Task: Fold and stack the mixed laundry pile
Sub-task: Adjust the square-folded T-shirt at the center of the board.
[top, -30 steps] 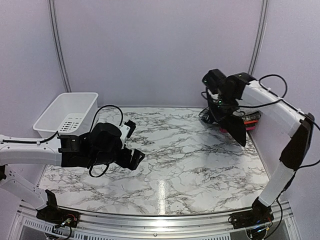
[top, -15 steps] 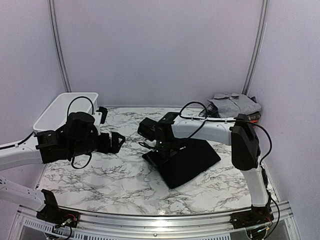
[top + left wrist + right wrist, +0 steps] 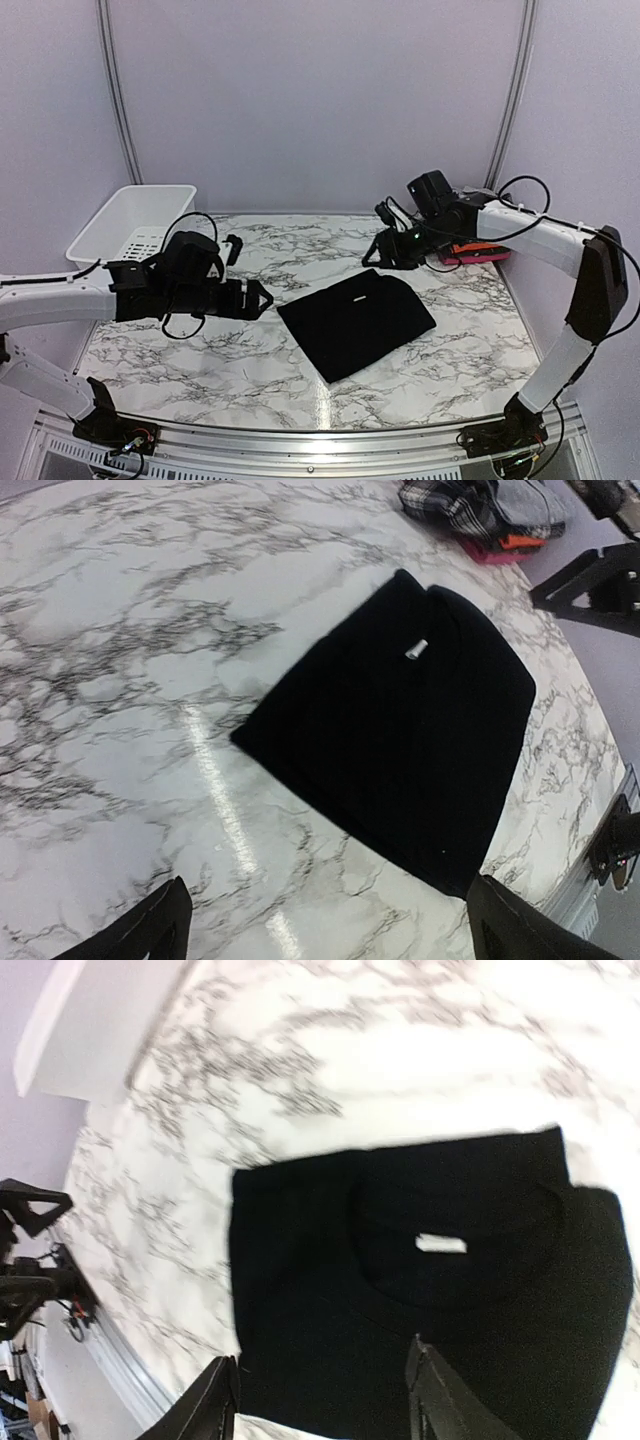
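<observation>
A large plain black cloth (image 3: 355,320) lies folded flat in the middle of the marble table, a small white label (image 3: 440,1244) showing at its collar. Above its far edge hovers my right gripper (image 3: 385,245), open, with only the cloth (image 3: 420,1300) far below its fingers. My left gripper (image 3: 255,297) stands open to the cloth's left, well above the table, and looks across the cloth (image 3: 400,730). What is left of the mixed laundry pile (image 3: 472,252) sits in the back right corner, mostly hidden behind my right arm. In the left wrist view the pile (image 3: 480,505) shows plaid, grey and red-pink pieces.
A white slotted basket (image 3: 135,225) stands at the back left corner. The table's metal front rail (image 3: 320,445) runs along the near edge. Purple walls close in the back and both sides.
My right gripper carried the black cloth from the back right pile to the table's middle, laid it flat, opened and drew back toward the pile. My left arm shifted and turned toward the cloth.
</observation>
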Available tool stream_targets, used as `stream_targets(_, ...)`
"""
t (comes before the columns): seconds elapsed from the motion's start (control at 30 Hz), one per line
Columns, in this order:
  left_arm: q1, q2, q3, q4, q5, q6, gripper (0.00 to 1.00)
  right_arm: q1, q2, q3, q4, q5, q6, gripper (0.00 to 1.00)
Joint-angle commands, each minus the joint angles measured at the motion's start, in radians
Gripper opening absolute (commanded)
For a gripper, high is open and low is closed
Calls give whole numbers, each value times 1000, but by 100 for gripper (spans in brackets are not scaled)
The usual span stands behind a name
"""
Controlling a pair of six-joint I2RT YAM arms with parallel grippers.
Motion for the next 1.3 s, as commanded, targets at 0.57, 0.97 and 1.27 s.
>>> stream_targets(0.57, 55, 388, 175, 37, 263, 63, 70, 284, -156, -488, 270, -132, 196, 46)
stream_targets(0.97, 136, 475, 280, -29, 388, 212, 50, -108, -266, -522, -28, 100, -53, 38)
stream_targets(1.27, 137, 630, 399, -66, 399, 241, 49, -164, -182, -600, 35, 68, -31, 48)
